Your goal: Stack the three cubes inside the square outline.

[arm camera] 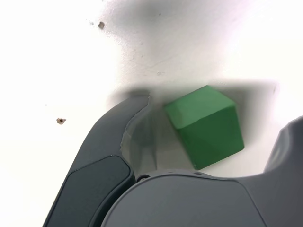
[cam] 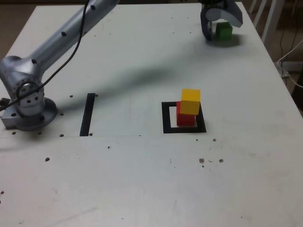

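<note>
The green cube (cam: pixel 224 31) sits on the table at the far end of the exterior view's right. My gripper (cam: pixel 218 27) is lowered around it and open. In the wrist view the green cube (arm camera: pixel 206 125) lies between the two dark fingers (arm camera: pixel 116 142), with a visible gap on one side; the gripper (arm camera: pixel 217 112) is not closed on it. The yellow cube (cam: pixel 190 101) rests on the red cube (cam: pixel 185 117), turned slightly askew. Both stand inside the black square outline (cam: pixel 167 118) near the table's middle.
A straight black strip (cam: pixel 87 114) lies to the exterior view's left of the outline. The arm's base (cam: pixel 27 106) is bolted at the left edge. The table's right edge (cam: pixel 277 71) runs close beside the green cube. Small screw holes dot the white surface.
</note>
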Tool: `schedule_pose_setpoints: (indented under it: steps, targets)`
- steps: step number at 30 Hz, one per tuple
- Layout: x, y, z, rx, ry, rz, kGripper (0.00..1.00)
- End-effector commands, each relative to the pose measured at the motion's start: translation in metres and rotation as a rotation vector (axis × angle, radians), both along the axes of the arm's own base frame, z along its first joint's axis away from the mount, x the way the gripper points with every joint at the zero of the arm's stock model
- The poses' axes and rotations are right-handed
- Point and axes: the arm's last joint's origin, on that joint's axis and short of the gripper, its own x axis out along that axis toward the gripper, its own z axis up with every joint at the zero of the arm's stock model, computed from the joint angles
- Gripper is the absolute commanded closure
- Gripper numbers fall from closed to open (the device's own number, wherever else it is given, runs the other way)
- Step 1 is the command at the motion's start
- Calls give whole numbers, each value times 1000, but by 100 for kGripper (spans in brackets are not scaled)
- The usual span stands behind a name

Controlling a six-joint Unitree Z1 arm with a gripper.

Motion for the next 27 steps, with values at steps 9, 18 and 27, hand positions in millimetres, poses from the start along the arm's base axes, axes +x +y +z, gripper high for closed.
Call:
schedule_pose_setpoints:
  steps: [9,18,27]
  targets:
    - [11,-2,33,101,-122,7,55]
    - [9,-1,34,99,-114,10,68]
    - [8,-4,37,104,-103,10,69]
